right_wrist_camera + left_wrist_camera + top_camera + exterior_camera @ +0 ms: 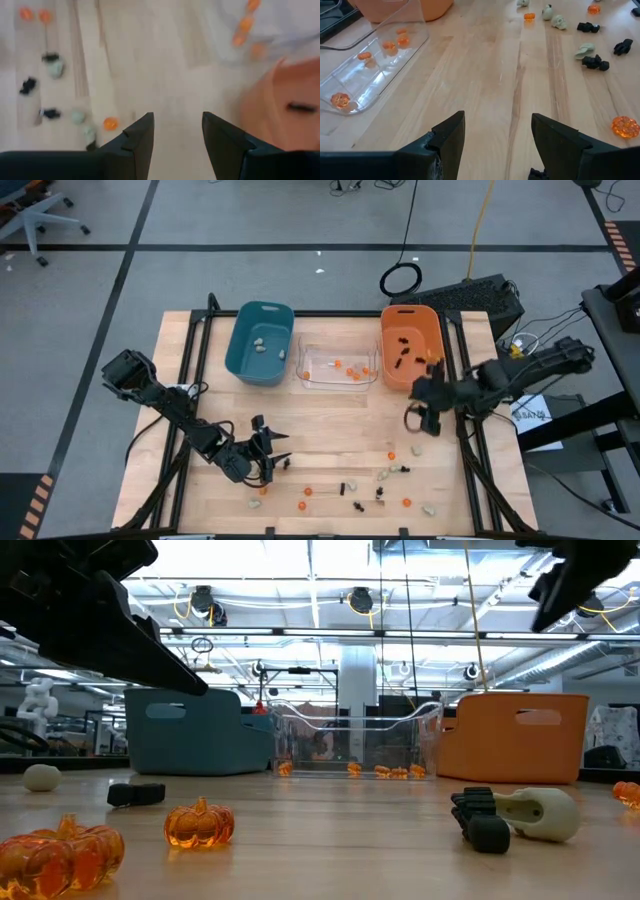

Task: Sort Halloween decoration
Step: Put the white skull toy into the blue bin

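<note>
The Halloween decoration lies scattered over the table's near half: small orange pumpkins [307, 492], black spidery pieces [345, 488] and pale lumps [383, 474]. More orange ones lie in the clear bin [338, 366], pale ones in the teal bin [260, 342] and black ones in the orange bin [410, 345]. My left gripper [268, 448] hangs low over bare wood at the near left, open and holding nothing [497, 120]. My right gripper [418, 420] is in the air just in front of the orange bin, open, with nothing between its fingers [177, 120].
The three bins stand side by side along the table's far edge. Bare wood lies between the bins and the trinkets. In the low view an orange pumpkin [200, 823] and a pale skull [540, 813] beside a black piece sit close to the near edge.
</note>
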Robot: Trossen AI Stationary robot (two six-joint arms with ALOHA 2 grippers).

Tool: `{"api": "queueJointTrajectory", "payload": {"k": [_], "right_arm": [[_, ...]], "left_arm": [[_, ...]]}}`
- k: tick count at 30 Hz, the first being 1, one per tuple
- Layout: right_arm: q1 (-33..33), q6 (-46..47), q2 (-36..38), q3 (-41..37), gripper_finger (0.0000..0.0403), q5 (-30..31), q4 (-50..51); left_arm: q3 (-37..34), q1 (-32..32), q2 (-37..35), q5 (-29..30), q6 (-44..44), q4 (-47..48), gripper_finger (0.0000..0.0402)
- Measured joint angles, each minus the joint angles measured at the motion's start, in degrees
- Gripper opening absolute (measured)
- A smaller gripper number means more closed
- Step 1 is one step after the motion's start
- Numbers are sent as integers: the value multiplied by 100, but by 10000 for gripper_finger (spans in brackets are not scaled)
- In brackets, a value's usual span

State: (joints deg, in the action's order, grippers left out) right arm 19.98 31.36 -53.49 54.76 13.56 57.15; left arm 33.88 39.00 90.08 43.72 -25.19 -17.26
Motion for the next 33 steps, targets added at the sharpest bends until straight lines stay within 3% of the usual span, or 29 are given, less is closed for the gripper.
{"api": "queueJointTrajectory", "payload": {"k": [15,22,33], "right_arm": [[2270,3306,-2036,0,152,266,222],[2979,4068,-2787,0,186,184,292],[3596,4842,-3755,0,231,1034,110]], "left_arm": [[0,2,0,2,26,37,228],[1,2,0,0,44,33,228],[1,4,0,-26,50,26,228]]}}
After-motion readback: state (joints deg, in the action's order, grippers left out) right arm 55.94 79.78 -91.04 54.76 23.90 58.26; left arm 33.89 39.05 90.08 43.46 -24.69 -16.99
